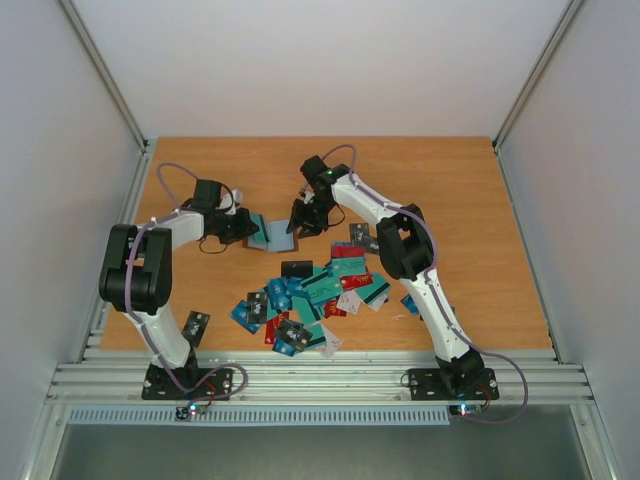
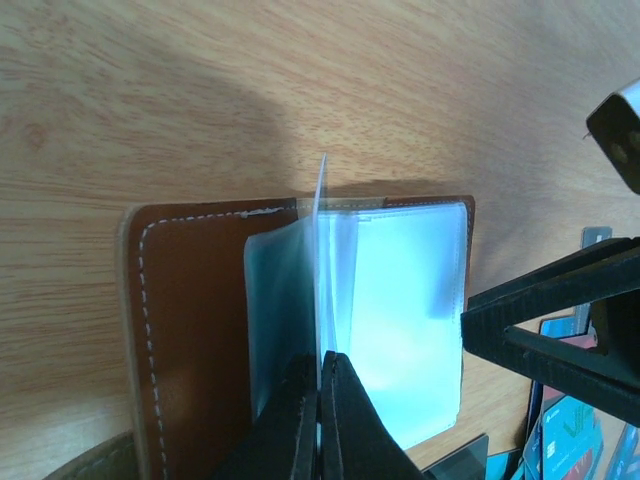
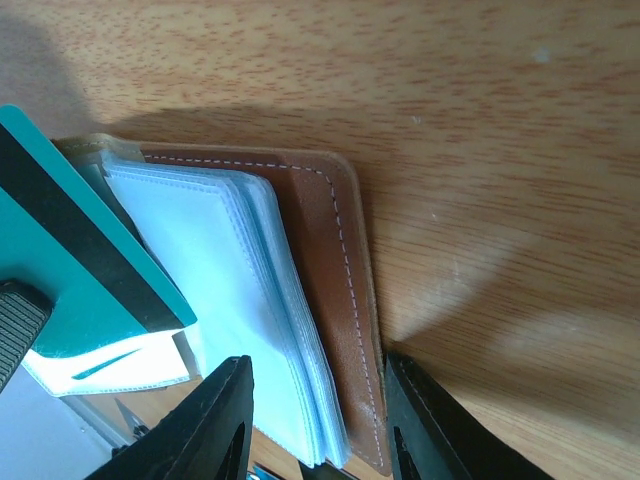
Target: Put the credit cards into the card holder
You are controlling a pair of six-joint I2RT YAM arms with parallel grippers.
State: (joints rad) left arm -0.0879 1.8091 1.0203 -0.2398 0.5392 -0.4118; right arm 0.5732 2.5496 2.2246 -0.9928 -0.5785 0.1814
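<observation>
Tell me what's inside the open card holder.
Inside the card holder is a stack of clear plastic sleeves; the left end effector pinches a teal card with a black stripe upright among them. The stacked sleeves hide whatever lies deeper.

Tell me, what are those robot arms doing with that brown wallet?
The wallet lies open on the table. The left claw is shut on a teal card, holding it upright. The right claw is open at the wallet's edge, next to the teal card. A heap of cards waits nearby.
</observation>
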